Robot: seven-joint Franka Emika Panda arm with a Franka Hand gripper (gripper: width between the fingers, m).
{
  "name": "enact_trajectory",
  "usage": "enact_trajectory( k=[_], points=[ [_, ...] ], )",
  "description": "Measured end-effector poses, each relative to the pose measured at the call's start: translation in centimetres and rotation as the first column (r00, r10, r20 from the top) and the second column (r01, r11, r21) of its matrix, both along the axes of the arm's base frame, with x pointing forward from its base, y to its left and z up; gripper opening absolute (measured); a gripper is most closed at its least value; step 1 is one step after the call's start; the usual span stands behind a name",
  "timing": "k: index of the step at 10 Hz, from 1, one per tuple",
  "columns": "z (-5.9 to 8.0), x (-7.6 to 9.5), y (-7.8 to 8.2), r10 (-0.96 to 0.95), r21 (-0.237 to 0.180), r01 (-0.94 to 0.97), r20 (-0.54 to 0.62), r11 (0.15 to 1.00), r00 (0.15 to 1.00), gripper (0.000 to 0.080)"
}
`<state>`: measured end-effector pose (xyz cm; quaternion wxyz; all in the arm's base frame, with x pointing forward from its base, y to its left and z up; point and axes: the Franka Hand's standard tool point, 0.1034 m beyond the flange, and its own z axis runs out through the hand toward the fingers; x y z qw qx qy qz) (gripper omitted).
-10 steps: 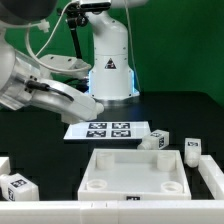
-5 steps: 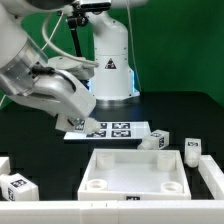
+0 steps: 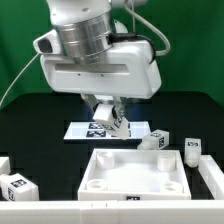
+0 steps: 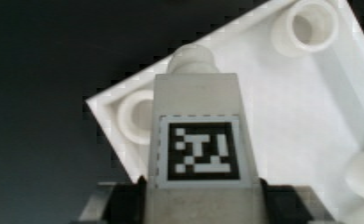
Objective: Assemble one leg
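Note:
My gripper (image 3: 110,112) is shut on a white leg (image 3: 117,124) with a black-and-white tag on its face. I hold it in the air above the marker board (image 3: 106,130), behind the big white square panel (image 3: 135,172). In the wrist view the leg (image 4: 200,120) fills the middle between my dark fingers (image 4: 133,200), and the panel's corner with its round holes (image 4: 303,70) lies below it. More legs lie on the table: one behind the panel (image 3: 155,140), one at the exterior view's right (image 3: 193,151) and one at its left front (image 3: 17,187).
A low white wall (image 3: 100,210) runs along the front edge. A white part (image 3: 213,178) lies at the exterior view's right edge. The robot's base (image 3: 108,75) stands behind my arm before a green backdrop.
My arm has swung in from the exterior view's left to the middle, with the leg in my gripper, and now hangs over the marker board behind the panel.

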<state>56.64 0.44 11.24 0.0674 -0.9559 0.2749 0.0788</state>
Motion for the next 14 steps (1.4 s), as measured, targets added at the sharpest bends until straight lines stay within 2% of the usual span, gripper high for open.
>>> enact_trajectory(
  k=[2, 3, 4, 5, 6, 7, 8, 9, 10, 12, 14],
  points=[
    [-0.2, 0.1, 0.6, 0.006, -0.041, -0.002, 0.102, 0.999, 0.995, 0.029],
    [-0.3, 0.8, 0.7, 0.007, -0.066, 0.004, 0.165, 0.998, 0.986, 0.029],
    [-0.3, 1.2, 1.1, 0.041, -0.104, -0.018, 0.221, 0.994, 0.974, 0.029],
    [0.0, 2.1, 2.5, 0.182, -0.206, -0.124, 0.295, 0.971, 0.938, 0.029],
    [0.1, 2.1, 3.2, 0.27, -0.231, -0.208, 0.283, 0.95, 0.92, 0.029],
    [0.4, 2.7, 3.9, 0.308, -0.244, -0.244, 0.276, 0.939, 0.91, 0.029],
    [0.5, 3.3, 5.3, 0.381, -0.266, -0.315, 0.256, 0.911, 0.888, 0.029],
    [0.2, 3.7, 6.3, 0.451, -0.267, -0.398, 0.181, 0.878, 0.874, 0.029],
    [0.4, 4.5, 6.3, 0.437, -0.267, -0.38, 0.206, 0.886, 0.875, 0.029],
    [0.2, 4.3, 6.3, 0.437, -0.266, -0.38, 0.204, 0.886, 0.876, 0.029],
    [0.5, 5.0, 6.9, 0.478, -0.286, -0.411, 0.231, 0.866, 0.847, 0.029]
  ],
)
